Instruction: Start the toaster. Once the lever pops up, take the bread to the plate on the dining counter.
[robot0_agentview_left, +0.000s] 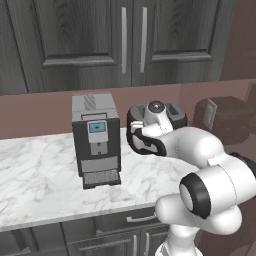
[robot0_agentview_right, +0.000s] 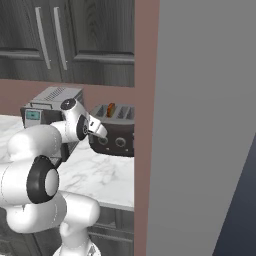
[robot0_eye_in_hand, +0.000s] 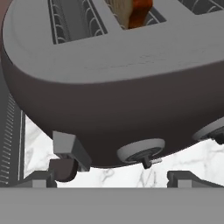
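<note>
the dark brown-black rounded toaster is sitting on the white grey-veined marble surface, just beside the boxy grey coffee machine. the tan-brown slice of bread is standing upright in one of the top slots, its upper edge poking above the slot rim. the white arm's end effector is hovering close in front of the toaster's face with its jaws spread wide and nothing between them, the two dark fingertips sitting low beside the grey lever tab and a round knob.

the lever is looking small and stiff, probably needing a firm straight push down from a fingertip on top of the tab rather than a pinch. the bread is likely light, dry and crumbly, so a gentle pinch across its flat faces near the exposed top edge should suit; squeezing hard could break it.

no brand, label or legible writing is showing on the toaster; the coffee machine is carrying a small blue screen, too small to read.
</note>
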